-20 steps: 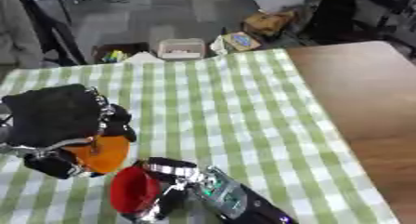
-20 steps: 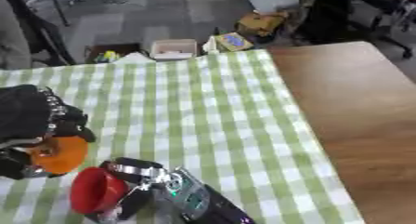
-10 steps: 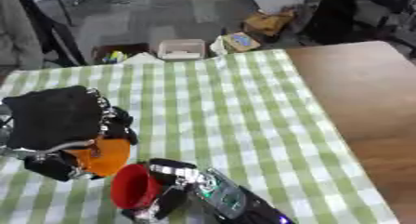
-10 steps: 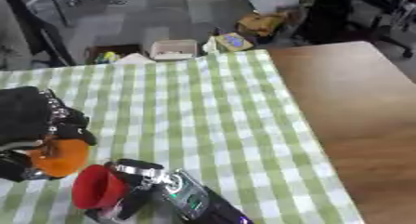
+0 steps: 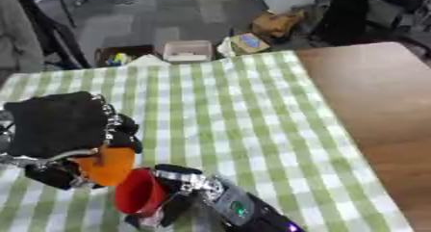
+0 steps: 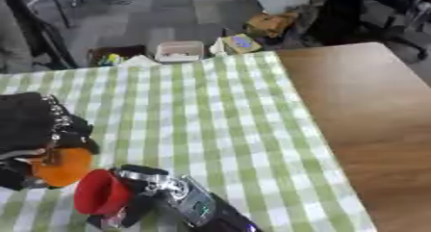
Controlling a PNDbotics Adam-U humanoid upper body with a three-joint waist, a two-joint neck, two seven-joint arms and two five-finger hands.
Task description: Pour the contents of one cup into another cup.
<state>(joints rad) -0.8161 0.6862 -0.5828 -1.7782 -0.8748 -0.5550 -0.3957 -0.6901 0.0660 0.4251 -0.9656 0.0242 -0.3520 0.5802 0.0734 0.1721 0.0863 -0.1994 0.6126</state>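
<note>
Green-checked tablecloth (image 5: 227,110) covers the table. Left hand (image 5: 63,130) is wrapped around the orange cup (image 5: 105,164); right hand (image 5: 181,190) clasps the red cup (image 5: 139,191), rims nearly touching. Misaligned tilting risks spilling contents onto the cloth.

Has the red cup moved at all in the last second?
No. The red cup, held in the right hand, keeps its spot against the checked cloth, close beside the orange cup.

left hand (image 5: 59,130) gripping orange cup (image 5: 105,165), right hand (image 5: 181,192) gripping red cup (image 5: 139,191)
</note>
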